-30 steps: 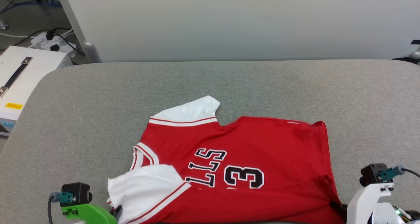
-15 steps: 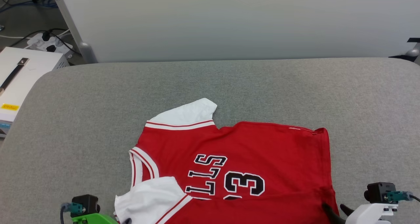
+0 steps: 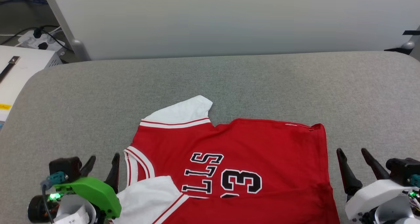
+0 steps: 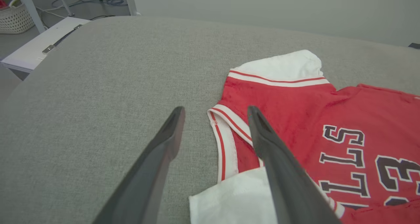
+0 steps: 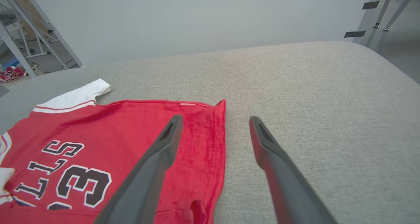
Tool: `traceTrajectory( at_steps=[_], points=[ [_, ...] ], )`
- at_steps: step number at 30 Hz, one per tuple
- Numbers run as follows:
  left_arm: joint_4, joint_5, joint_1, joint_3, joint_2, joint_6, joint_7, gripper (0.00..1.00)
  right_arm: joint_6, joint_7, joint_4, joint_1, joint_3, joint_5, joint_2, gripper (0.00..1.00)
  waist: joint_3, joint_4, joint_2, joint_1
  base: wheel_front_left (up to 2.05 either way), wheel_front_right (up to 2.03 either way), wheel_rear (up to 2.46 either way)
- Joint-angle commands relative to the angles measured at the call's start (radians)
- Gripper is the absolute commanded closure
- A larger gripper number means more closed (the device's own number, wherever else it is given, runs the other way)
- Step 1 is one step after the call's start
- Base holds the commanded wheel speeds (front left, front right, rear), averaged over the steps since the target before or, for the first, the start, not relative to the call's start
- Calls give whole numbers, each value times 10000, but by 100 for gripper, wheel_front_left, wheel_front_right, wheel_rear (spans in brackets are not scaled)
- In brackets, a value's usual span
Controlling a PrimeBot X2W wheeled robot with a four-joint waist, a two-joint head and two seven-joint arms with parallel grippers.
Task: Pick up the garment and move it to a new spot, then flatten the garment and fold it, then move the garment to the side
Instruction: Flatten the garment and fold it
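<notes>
You've just let go: the left hand and right hand, both closed a second ago, now stand fingers apart. The garment lies lower centre on the tabletop, already partly folded.

Soft cloth on coarse weave, hard plastic beside it.
The garment is matt, slightly fuzzy knit; the grey cover under it is rough woven cloth. At 8 o'clock the mount of the left gripper is glossy green plastic; at 4 o'clock the shell of the right gripper is smooth white plastic.
</notes>
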Motion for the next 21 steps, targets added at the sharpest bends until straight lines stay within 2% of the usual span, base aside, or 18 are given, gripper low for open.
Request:
traceTrajectory(
  at_steps=[1, 6, 9, 14, 18, 21],
  points=[
    [21, 139, -402, 98, -87, -46, -272, 0, -6, -183, -245, -319, -1, -172, 102, 0, 316, -58, 0, 0, 0, 0, 0],
    [261, 372, -1423, 86, -297, -191, -636, 0, -6, -502, -965, -863, 36, -394, 234, 0, 1166, -188, 0, 0, 0, 0, 0],
    [548, 447, -2293, 14, -333, -440, -549, 0, -6, -549, -1408, -1275, 73, -465, 267, 0, 1818, -329, 0, 0, 0, 0, 0],
    [1196, 328, -3845, -211, -288, -1258, 30, 0, -6, -520, -1883, -1783, 144, -569, 290, 0, 2562, -577, 0, 0, 0, 0, 0],
    [1803, 80, -5093, -586, -122, -2269, 1042, 0, -6, -487, -1995, -2084, 263, -569, 316, 0, 3000, -830, 0, 0, 0, 0, 0],
    [2247, -172, -6089, -1035, 127, -3046, 2211, 0, -6, -476, -1992, -2250, 318, -531, 353, 0, 3315, -1033, 0, 0, 0, 0, 0]
  ],
)
